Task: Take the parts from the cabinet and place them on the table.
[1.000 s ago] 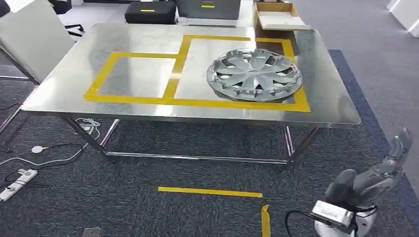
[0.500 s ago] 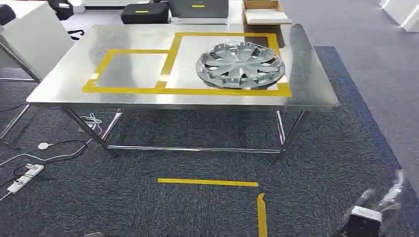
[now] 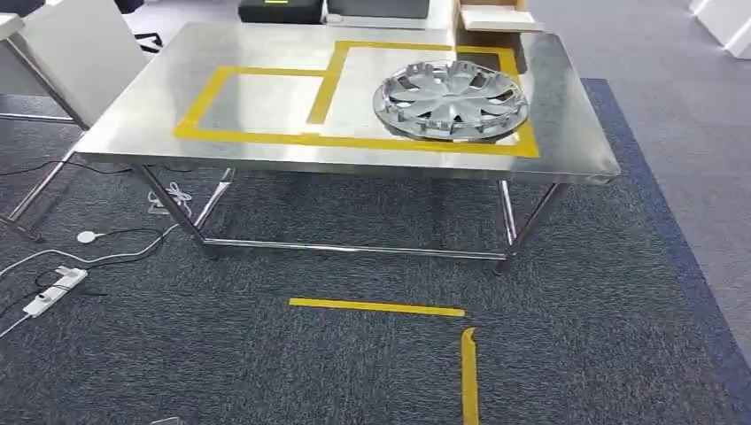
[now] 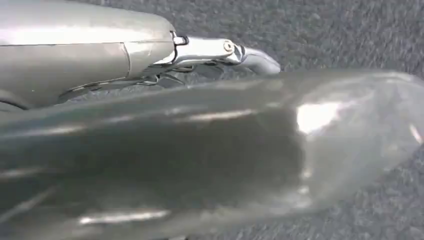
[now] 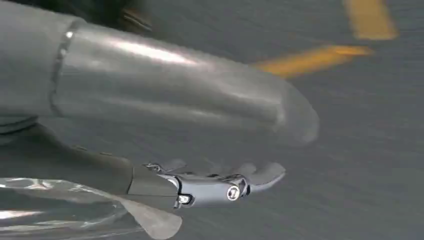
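The wheel cover [image 3: 451, 100], a silver hubcap with radial spokes, lies flat on the right half of the steel tabletop [image 3: 142, 106]. It sits inside the larger rectangle of yellow tape [image 3: 416, 145], with its near rim just behind the tape line along the near side and its right rim close to the tape line on the right. A smaller taped rectangle [image 3: 202, 99] adjoins it on the left half of the tabletop.

At the far edge of the tabletop stand a black case [image 3: 279, 11] and an open cardboard box [image 3: 496, 16]. A white panel [image 3: 80, 40] leans beside the left end of the table. On the dark carpet [image 3: 266, 372] in front of the table, two yellow tape strips [image 3: 376, 307] form an open corner. A white power strip [image 3: 55, 291] and loose cables [image 3: 115, 257] lie on the carpet at the left.

The left robot hand [image 4: 210, 50] hangs above the carpet; its fingers extend straight and hold nothing. The right robot hand [image 5: 215, 187] also hangs above the carpet near the floor tape; its fingers extend straight, apart from the thumb, and hold nothing. The right wrist view is motion-blurred.
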{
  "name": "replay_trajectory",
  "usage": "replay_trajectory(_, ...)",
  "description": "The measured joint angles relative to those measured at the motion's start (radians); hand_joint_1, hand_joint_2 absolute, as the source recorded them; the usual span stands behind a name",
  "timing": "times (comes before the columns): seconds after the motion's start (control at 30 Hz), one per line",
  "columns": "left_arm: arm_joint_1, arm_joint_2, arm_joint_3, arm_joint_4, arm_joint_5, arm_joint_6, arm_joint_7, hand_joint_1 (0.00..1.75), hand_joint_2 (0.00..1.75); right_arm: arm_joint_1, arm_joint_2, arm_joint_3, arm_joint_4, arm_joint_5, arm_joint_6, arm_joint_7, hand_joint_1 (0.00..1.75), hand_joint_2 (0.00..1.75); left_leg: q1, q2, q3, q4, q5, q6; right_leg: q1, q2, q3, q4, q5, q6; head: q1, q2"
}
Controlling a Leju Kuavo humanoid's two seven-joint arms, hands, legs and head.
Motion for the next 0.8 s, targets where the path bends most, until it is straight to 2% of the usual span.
replay_trajectory(0.03,0.000,0.000,0.003,0.000,-0.003,0.004,0.005,0.00,0.00,-0.003,0.003,-0.027,0.028,-0.014,0.013,0.048,0.00,0.00,-0.001,-0.004,-0.007,0.004,0.003,0.000,-0.002,0.000,-0.013,0.047,-0.015,0.002,0.001,0.000)
replay_trajectory(0.07,0.001,0.000,0.007,0.000,-0.008,0.006,0.011,0.00,0.00,-0.002,0.006,-0.052,0.054,-0.010,0.028,0.063,0.00,0.00,-0.001,-0.011,-0.014,0.010,0.005,-0.002,-0.003,0.000,-0.003,0.044,-0.006,0.004,0.000,0.000)
replay_trajectory(0.1,0.003,0.000,0.009,0.000,-0.010,0.008,0.014,0.00,0.00,-0.003,0.008,-0.064,0.069,0.001,0.039,0.066,0.00,0.00,0.000,-0.018,-0.021,0.016,0.006,-0.004,-0.003,0.001,0.031,-0.004,0.023,0.005,0.000,0.000)
replay_trajectory(0.13,0.003,0.000,0.011,0.000,-0.018,0.011,0.019,0.00,0.00,-0.005,0.010,-0.068,0.085,0.014,0.049,0.068,0.00,0.00,0.000,-0.025,-0.027,0.022,0.007,-0.005,-0.005,0.007,0.080,-0.084,0.059,0.004,0.000,0.000)
replay_trajectory(0.17,0.003,-0.001,0.013,0.000,-0.024,0.013,0.027,0.00,0.00,-0.008,0.010,-0.070,0.097,0.024,0.058,0.068,0.00,0.00,0.001,-0.032,-0.030,0.027,0.007,-0.006,-0.009,0.024,0.136,-0.177,0.095,0.003,0.000,0.000)
replay_trajectory(0.2,0.002,-0.001,0.014,0.000,-0.029,0.015,0.034,0.00,0.00,-0.011,0.010,-0.074,0.107,0.034,0.063,0.068,0.00,0.00,0.001,-0.038,-0.036,0.033,0.006,-0.009,-0.013,0.065,0.168,-0.240,0.088,0.001,0.000,0.000)
replay_trajectory(0.23,-0.001,0.000,0.014,0.000,-0.034,0.017,0.039,0.00,0.00,-0.012,0.010,-0.078,0.119,0.041,0.071,0.064,0.00,0.00,-0.005,-0.047,-0.047,0.049,0.006,-0.015,-0.015,0.076,0.187,-0.261,0.085,-0.003,0.000,0.000)
replay_trajectory(0.33,0.000,0.002,0.015,0.000,-0.039,0.019,0.049,0.00,0.00,-0.018,0.010,-0.086,0.133,0.060,0.081,0.042,0.00,0.00,0.003,-0.072,-0.062,0.048,0.017,-0.032,-0.008,0.049,0.177,-0.250,0.087,-0.017,-0.001,0.000)
replay_trajectory(0.37,0.001,0.004,0.015,0.000,-0.041,0.019,0.050,0.00,0.00,-0.019,0.010,-0.086,0.136,0.063,0.086,0.036,0.00,0.00,0.001,-0.081,-0.065,0.054,0.013,-0.035,-0.017,0.036,0.176,-0.259,0.093,-0.027,-0.001,0.000)
replay_trajectory(0.4,0.003,0.005,0.015,0.000,-0.045,0.019,0.050,0.00,0.00,-0.022,0.010,-0.087,0.139,0.064,0.094,0.025,0.00,0.00,0.000,-0.055,-0.075,0.075,-0.009,-0.043,-0.016,0.026,0.178,-0.259,0.094,-0.031,-0.003,0.000)
replay_trajectory(0.43,0.001,0.005,0.015,0.000,-0.053,0.020,0.054,0.00,0.00,-0.022,0.010,-0.088,0.140,0.065,0.105,0.009,0.00,0.00,0.002,-0.036,-0.099,0.129,-0.046,-0.048,-0.016,0.015,0.177,-0.260,0.095,-0.036,-0.010,0.000)
replay_trajectory(0.5,-0.003,0.008,0.015,0.000,-0.068,0.017,0.056,0.00,0.00,-0.023,0.009,-0.098,0.143,0.061,0.134,-0.030,0.00,0.00,0.008,-0.022,-0.169,0.290,-0.124,-0.058,-0.013,-0.012,0.174,-0.259,0.095,-0.039,-0.011,0.000)
replay_trajectory(0.53,-0.003,0.008,0.015,0.000,-0.075,0.014,0.056,0.00,0.00,-0.026,0.008,-0.107,0.144,0.060,0.145,-0.045,0.00,0.00,0.010,-0.019,-0.196,0.355,-0.143,-0.061,-0.012,-0.026,0.173,-0.259,0.095,-0.039,-0.012,0.000)
replay_trajectory(0.57,-0.002,0.009,0.015,0.000,-0.082,0.013,0.056,0.00,0.00,-0.028,0.006,-0.113,0.145,0.060,0.152,-0.052,0.00,0.00,0.012,-0.018,-0.197,0.364,-0.135,-0.062,-0.012,-0.038,0.173,-0.259,0.095,-0.039,-0.011,0.000)
replay_trajectory(0.6,-0.002,0.010,0.014,0.000,-0.087,0.012,0.056,0.00,0.00,-0.029,0.005,-0.115,0.145,0.063,0.155,-0.055,0.00,0.00,0.013,-0.016,-0.182,0.335,-0.107,-0.062,-0.011,-0.050,0.173,-0.258,0.095,-0.039,-0.012,0.000)
replay_trajectory(0.63,-0.003,0.010,0.014,0.000,-0.092,0.010,0.053,0.00,0.00,-0.031,0.003,-0.119,0.145,0.069,0.160,-0.058,0.00,0.00,0.013,-0.009,-0.146,0.264,-0.063,-0.059,-0.011,-0.060,0.175,-0.258,0.095,-0.038,-0.011,0.000)
replay_trajectory(0.67,-0.003,0.010,0.014,0.001,-0.094,0.007,0.049,0.00,0.00,-0.033,0.003,-0.120,0.145,0.073,0.161,-0.058,0.00,0.00,0.013,0.006,-0.099,0.171,-0.015,-0.055,-0.011,-0.071,0.177,-0.258,0.094,-0.037,-0.012,0.000)
replay_trajectory(0.7,-0.005,0.011,0.013,0.001,-0.098,0.005,0.046,0.00,0.00,-0.035,0.003,-0.121,0.146,0.076,0.161,-0.059,0.00,0.00,0.010,0.046,-0.059,0.090,0.017,-0.049,-0.010,-0.079,0.179,-0.258,0.092,-0.034,-0.012,0.000)
replay_trajectory(0.73,-0.010,0.011,0.013,0.002,-0.102,0.002,0.045,0.00,0.00,-0.035,0.002,-0.122,0.148,0.085,0.159,-0.056,0.00,0.00,-0.003,0.082,-0.052,0.063,0.008,-0.047,-0.001,-0.088,0.178,-0.254,0.089,-0.029,-0.012,0.000)
replay_trajectory(0.77,-0.016,0.011,0.011,0.003,-0.107,-0.003,0.044,0.00,0.00,-0.034,0.001,-0.122,0.150,0.098,0.157,-0.049,0.00,0.00,-0.002,0.077,-0.052,0.051,0.002,-0.037,0.001,-0.098,0.171,-0.252,0.090,-0.025,-0.011,0.000)
replay_trajectory(0.8,-0.017,0.011,0.008,0.006,-0.116,-0.006,0.044,0.00,0.00,-0.036,0.000,-0.122,0.152,0.120,0.147,-0.031,0.00,0.00,-0.003,0.066,-0.060,0.055,0.004,-0.034,0.001,-0.110,0.171,-0.252,0.091,-0.022,-0.009,0.000)
